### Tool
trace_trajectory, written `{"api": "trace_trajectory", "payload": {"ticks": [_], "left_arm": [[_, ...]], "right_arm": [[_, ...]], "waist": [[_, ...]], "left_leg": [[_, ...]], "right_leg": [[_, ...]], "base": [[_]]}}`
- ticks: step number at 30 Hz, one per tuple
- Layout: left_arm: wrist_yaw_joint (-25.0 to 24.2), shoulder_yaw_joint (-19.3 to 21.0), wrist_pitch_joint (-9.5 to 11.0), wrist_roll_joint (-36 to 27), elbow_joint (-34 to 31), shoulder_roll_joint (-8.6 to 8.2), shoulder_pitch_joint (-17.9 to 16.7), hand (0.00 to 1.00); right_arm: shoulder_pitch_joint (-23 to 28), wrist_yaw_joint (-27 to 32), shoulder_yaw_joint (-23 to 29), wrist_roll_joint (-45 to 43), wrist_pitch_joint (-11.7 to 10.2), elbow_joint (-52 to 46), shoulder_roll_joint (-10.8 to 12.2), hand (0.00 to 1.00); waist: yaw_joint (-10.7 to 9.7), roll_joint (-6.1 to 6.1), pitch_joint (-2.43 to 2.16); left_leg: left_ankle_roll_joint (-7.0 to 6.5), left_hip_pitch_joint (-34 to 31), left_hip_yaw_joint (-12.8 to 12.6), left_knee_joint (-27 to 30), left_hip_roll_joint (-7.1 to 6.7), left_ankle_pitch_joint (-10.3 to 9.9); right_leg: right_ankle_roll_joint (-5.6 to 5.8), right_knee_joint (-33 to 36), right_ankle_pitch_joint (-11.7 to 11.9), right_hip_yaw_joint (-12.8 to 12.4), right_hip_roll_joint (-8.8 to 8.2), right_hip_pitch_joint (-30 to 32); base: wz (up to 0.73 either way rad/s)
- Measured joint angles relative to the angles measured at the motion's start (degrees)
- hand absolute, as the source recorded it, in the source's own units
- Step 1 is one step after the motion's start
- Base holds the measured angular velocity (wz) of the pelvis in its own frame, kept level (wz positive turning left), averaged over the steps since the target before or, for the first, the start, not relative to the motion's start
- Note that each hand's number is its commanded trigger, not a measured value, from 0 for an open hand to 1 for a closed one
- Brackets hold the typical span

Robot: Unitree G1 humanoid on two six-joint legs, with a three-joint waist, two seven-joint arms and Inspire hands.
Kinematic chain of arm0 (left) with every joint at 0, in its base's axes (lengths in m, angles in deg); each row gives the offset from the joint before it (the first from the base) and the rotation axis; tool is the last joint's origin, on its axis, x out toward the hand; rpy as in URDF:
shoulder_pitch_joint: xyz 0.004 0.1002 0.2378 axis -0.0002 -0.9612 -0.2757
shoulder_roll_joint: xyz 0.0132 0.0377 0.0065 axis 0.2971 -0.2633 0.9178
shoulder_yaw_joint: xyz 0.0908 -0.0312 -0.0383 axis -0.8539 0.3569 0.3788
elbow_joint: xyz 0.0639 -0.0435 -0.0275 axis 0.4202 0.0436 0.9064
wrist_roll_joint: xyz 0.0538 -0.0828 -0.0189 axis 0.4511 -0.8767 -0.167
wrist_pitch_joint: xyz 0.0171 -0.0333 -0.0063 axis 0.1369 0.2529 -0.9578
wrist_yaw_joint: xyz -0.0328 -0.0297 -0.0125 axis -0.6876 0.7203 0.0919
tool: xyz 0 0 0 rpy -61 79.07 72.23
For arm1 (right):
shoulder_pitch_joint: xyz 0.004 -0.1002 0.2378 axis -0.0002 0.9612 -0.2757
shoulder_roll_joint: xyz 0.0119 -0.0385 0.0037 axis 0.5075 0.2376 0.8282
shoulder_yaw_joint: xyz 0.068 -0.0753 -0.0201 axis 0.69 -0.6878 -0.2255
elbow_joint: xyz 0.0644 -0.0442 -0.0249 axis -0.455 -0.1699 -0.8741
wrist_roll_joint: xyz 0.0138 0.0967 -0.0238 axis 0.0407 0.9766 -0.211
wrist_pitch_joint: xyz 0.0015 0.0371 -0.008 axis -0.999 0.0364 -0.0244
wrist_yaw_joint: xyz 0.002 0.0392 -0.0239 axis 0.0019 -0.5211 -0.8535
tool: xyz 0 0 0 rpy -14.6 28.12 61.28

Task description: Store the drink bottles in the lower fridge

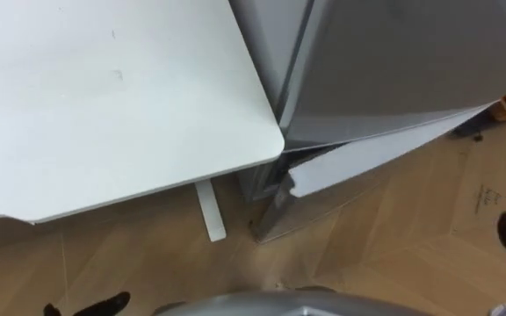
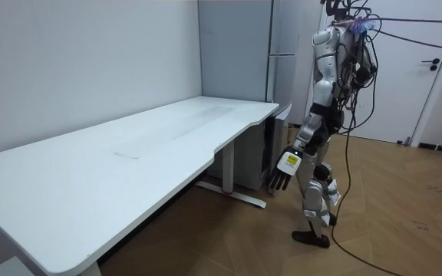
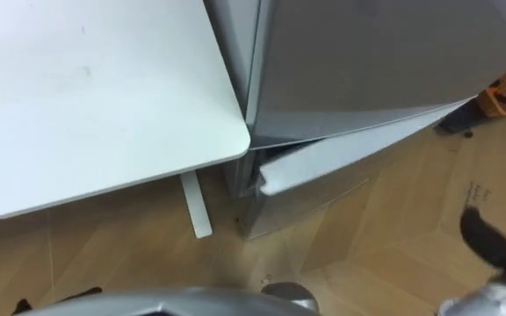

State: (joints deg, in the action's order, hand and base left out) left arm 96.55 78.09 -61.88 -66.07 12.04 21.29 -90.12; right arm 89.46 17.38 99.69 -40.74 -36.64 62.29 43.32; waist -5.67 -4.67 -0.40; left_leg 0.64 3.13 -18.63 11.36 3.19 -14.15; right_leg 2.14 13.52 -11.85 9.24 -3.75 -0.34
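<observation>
Presumably the drinks are bottles or cans: rigid, fairly light, smooth enough to slip, and best wrapped round the middle of the body and kept upright. Where they are I cannot tell. The left hand (image 2: 281, 175) carries none, hanging beside the thigh with its fingers slack and straight. The right hand (image 3: 488, 239) is a dark shape at the edge of the eye views, and it is open. The robot stands on the wooden floor (image 1: 393, 250) before the tall grey fridge (image 2: 236, 92), just beside the corner of the white desk (image 1: 104, 105). The lower fridge door (image 1: 367, 160) seems to stand slightly ajar, a pale strip jutting below the grey top; stiff and hinged, it should swing if taken by its free edge.
</observation>
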Motion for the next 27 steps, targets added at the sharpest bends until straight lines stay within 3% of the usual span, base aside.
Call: {"api": "trace_trajectory", "payload": {"ticks": [6, 11, 15, 20, 21, 27], "left_arm": [[-1.25, -0.35, -0.43, 0.09, -0.67, -0.22, 0.05, 0.0], [-2.41, -0.37, -1.27, -0.46, -1.89, -0.66, 0.06, 0.0], [-3.12, -0.58, -2.34, -0.42, -1.9, -1.32, 0.09, 0.0], [-3.52, -0.48, -3.82, 0.06, -1.24, -2.04, -0.03, 0.0], [-3.78, -0.48, -3.98, 0.11, -0.84, -2.38, -0.41, 0.0], [-5.12, -0.55, -6.26, -0.04, -0.67, -3.52, -1.57, 0.0]], "right_arm": [[-2.99, -6.45, -0.59, 20.33, 2.45, 16.54, 0.72, 0.0], [-8.12, -13.22, -1.73, 33.69, 3.78, 24.7, 0.88, 0.0], [-13.21, -21.91, -4.94, 45.97, 7.02, 28.42, 0.95, 0.0], [-18.74, -30.08, -6.17, 53.35, 10.07, 32.54, 0.96, 0.0], [-20.49, -32.01, -6.18, 54.25, 10.34, 33.74, 0.96, 0.0], [-27.11, -40.76, -6.37, 60.87, 13.51, 34.6, 0.69, 0.0]], "waist": [[-0.08, 0.29, -0.03], [1.39, 1.4, 0.16], [2.98, 2.4, 0.33], [6.14, 3.44, 0.27], [6.45, 3.8, 0.54], [8.43, 4.0, 0.85]], "left_leg": [[0.02, -0.09, -0.02, -0.03, -0.01, -0.01], [0.0, 0.58, 0.09, -0.06, 0.0, 0.0], [-0.02, 0.82, 0.66, 0.14, 0.01, -0.03], [-0.06, 0.83, 2.53, 0.63, -0.06, 0.09], [-0.05, 1.19, 3.33, 1.04, -0.14, 0.09], [-0.26, 1.51, 7.15, 1.52, -0.93, 0.23]], "right_leg": [[0.03, -0.82, 0.06, 0.18, -0.03, -0.77], [-0.04, -0.8, 0.46, 0.37, 0.01, -1.4], [-0.11, -0.77, 0.55, 0.99, -0.04, -1.86], [-0.14, -0.98, 0.63, 2.78, -0.16, -3.22], [-0.14, -1.11, 0.63, 3.39, -0.2, -3.91], [0.01, -2.97, 0.54, 6.79, -0.66, -7.02]], "base": [[-0.02], [-0.01], [0.04], [0.19], [0.3], [0.31]]}}
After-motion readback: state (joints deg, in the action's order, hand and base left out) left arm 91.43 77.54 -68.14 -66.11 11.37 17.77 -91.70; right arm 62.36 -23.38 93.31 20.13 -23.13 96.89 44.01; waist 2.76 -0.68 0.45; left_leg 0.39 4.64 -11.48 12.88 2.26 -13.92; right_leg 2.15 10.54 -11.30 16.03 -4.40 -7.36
